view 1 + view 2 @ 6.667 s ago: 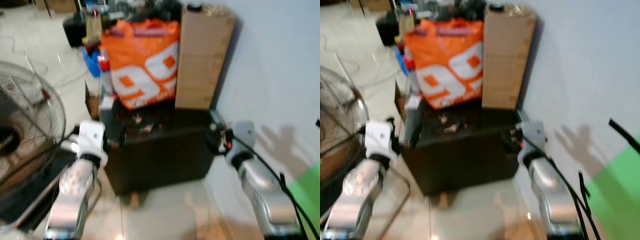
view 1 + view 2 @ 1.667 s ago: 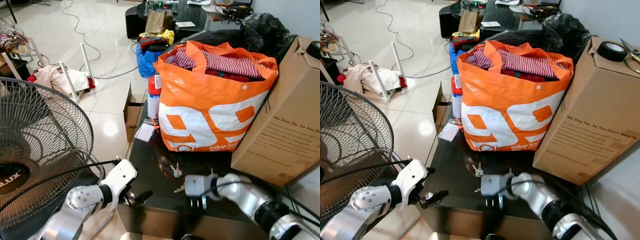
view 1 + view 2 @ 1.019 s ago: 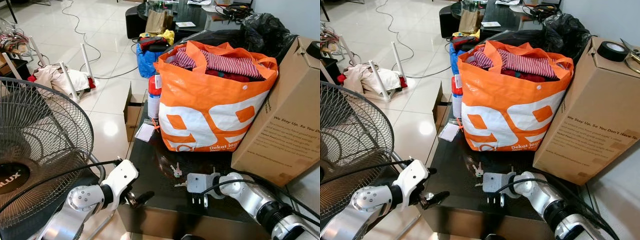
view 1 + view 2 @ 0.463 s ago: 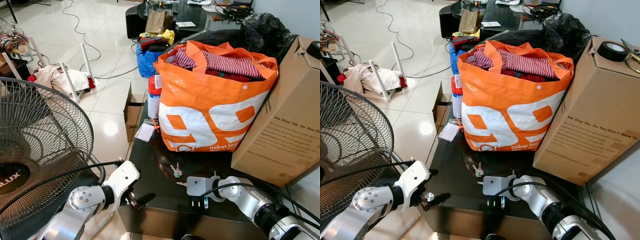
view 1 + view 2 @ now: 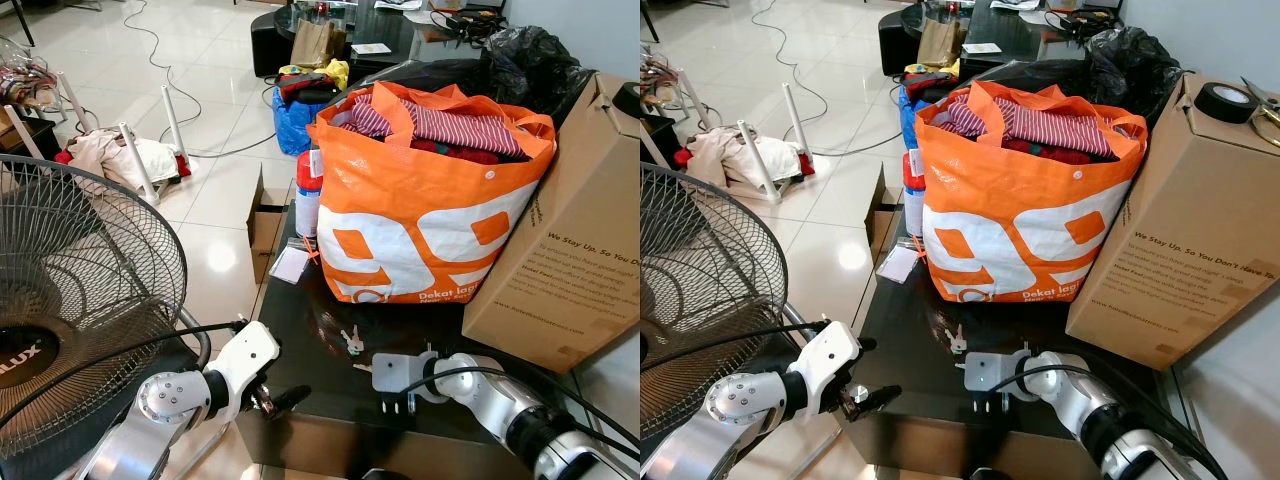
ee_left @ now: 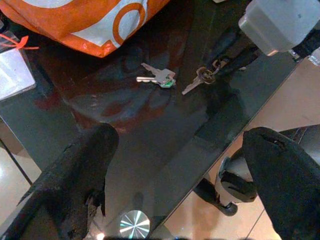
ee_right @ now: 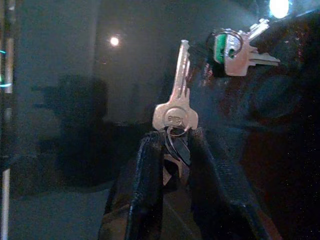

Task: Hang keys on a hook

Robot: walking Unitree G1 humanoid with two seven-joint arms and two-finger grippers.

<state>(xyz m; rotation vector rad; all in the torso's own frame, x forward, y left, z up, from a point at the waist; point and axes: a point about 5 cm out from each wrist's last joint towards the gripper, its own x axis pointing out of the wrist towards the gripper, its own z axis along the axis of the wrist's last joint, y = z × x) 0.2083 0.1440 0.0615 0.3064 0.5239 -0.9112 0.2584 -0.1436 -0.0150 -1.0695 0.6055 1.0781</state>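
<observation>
A silver key (image 7: 176,111) on a ring lies on the black glass table (image 5: 298,345), and my right gripper (image 7: 172,141) is slightly open around its ring, low over the table's front edge. The head view shows that gripper (image 5: 399,402) with the key (image 5: 362,367) just left of it. A second pair of keys with a green tag (image 5: 350,342) lies a little farther back, also seen as keys (image 6: 157,76) in the left wrist view. My left gripper (image 5: 286,399) hangs open off the table's front left corner, its fingers (image 6: 75,175) spread wide with nothing between them.
An orange bag (image 5: 430,200) full of clothes and a tall cardboard box (image 5: 570,260) stand at the back of the table. A big standing fan (image 5: 80,290) is close on my left. A white card (image 5: 289,265) lies at the table's far left corner.
Since the oldest frames the camera has come close to the table. Over the last second the right gripper has stayed low at the silver key, shifting only slightly; the left arm is still.
</observation>
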